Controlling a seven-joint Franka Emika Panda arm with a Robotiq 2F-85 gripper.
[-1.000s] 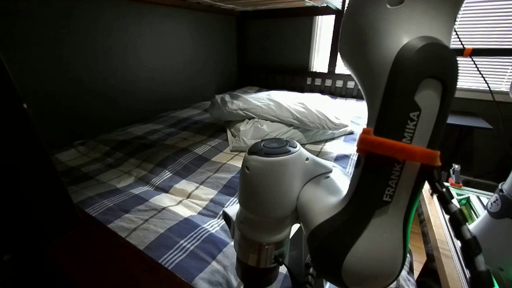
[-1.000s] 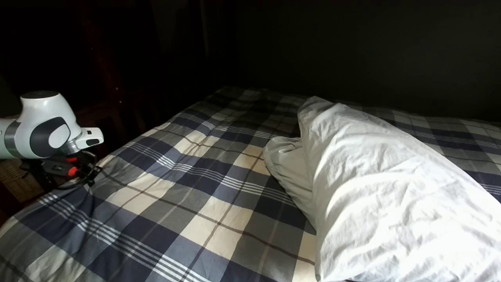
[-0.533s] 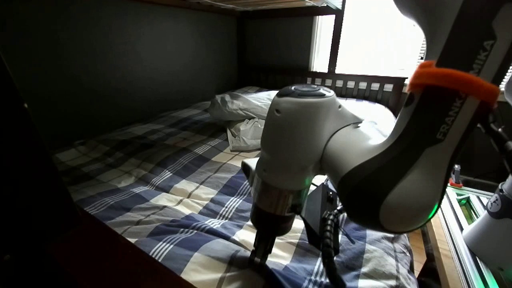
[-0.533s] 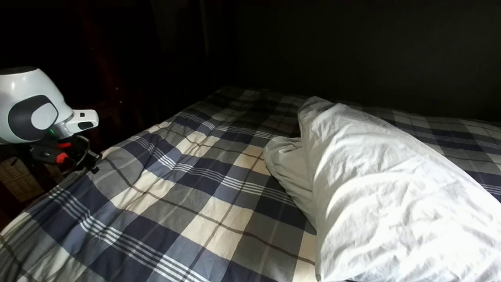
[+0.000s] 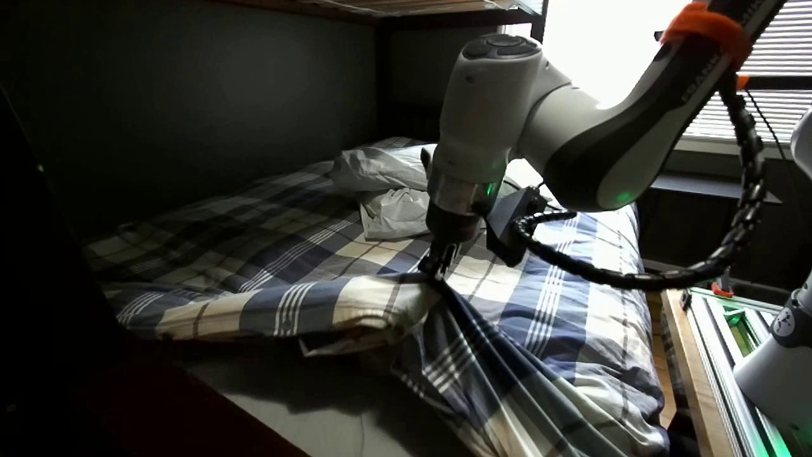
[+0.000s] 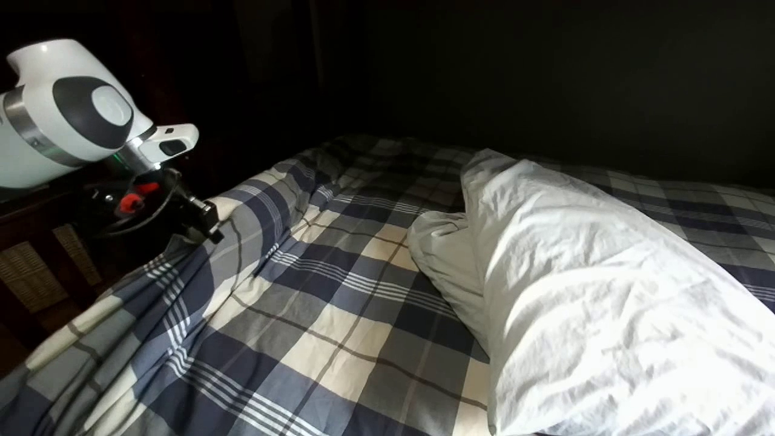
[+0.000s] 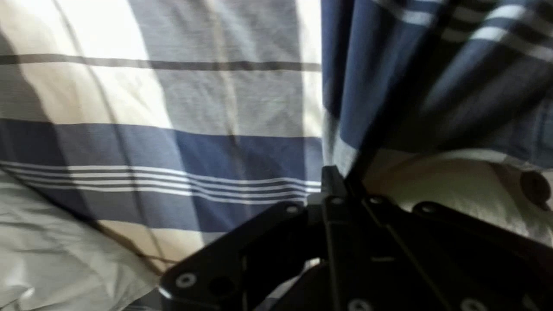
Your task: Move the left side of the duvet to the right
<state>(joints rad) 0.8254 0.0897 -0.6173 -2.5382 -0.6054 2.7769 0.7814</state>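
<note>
The plaid duvet (image 5: pixel 552 304) in navy, grey and cream covers most of the bed; it also fills much of an exterior view (image 6: pixel 339 339) and the wrist view (image 7: pixel 242 99). My gripper (image 5: pixel 434 270) is shut on the duvet's edge and holds it raised in a peak. The cloth hangs in folds from the fingertips, and the edge is partly folded back. In the wrist view the gripper's (image 7: pixel 343 179) jaws stand close together with cloth running between them. In an exterior view the gripper (image 6: pixel 209 224) is at the duvet's raised edge, and its tips are partly hidden.
A plain white sheet (image 5: pixel 285 393) lies bare under the lifted edge. White pillows (image 5: pixel 396 212) rest on the duvet and are large in an exterior view (image 6: pixel 593 303). A dark bed rail (image 5: pixel 184 406) runs along the near side. A bunk (image 5: pixel 406 6) hangs overhead.
My gripper has risen and moved from the near bed edge towards the pillows, pulling the duvet's edge up and back. The white sheet beneath now shows.
</note>
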